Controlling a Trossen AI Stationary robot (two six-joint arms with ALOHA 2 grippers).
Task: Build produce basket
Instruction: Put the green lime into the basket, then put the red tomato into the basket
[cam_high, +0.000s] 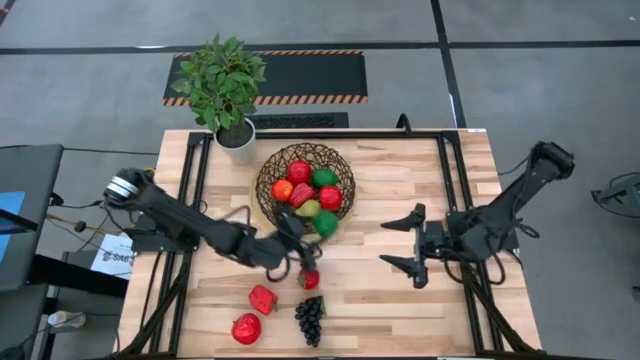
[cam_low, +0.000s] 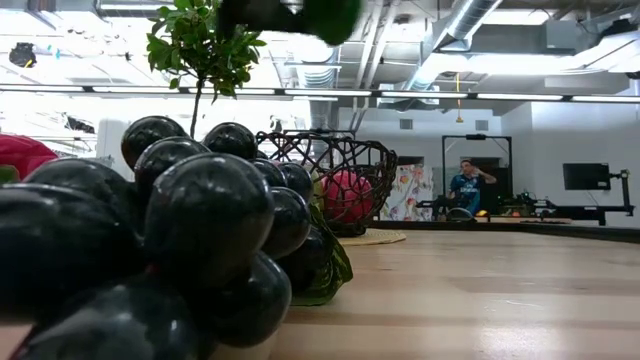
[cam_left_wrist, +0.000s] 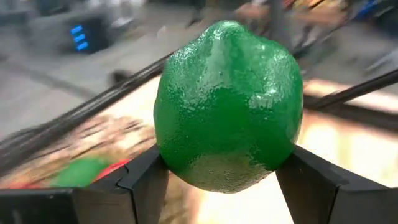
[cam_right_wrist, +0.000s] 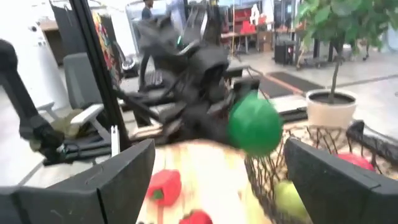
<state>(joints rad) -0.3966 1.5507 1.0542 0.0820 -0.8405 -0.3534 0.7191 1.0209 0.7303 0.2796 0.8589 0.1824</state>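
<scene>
Left pincer (cam_high: 322, 226), raised at the near rim of the basket (cam_high: 268, 170), clamped on a green lime-like fruit (cam_left_wrist: 229, 104); in the left wrist view the two dark fingers (cam_left_wrist: 142, 180) press the fruit's opposite flanks, so the jaws stand narrow, set only as wide as the fruit; the fruit's stem-to-tip axis runs roughly upright between them. In the right wrist view the same green fruit (cam_right_wrist: 254, 127) hangs above the basket's woven edge (cam_right_wrist: 268, 174), carried clear of the counter (cam_high: 400, 290). The governing relation: the basket's hollow lies just beyond and below the left pincer, on the side away from the loose pieces; judged from this, a short reach over the rim and a release would seat the fruit among the produce (cam_high: 308, 188) already inside. In front of the left pincer, on the counter, lie a strawberry (cam_high: 308, 279), a red pepper (cam_high: 262, 298), a second red piece (cam_high: 246, 328) and the grape bunch (cam_high: 310, 318). Right pincer (cam_high: 410, 245), well apart from the basket on its far side, jaws spread wide and empty, waiting; the left arm is clearly the nearer to both basket and remaining produce.
</scene>
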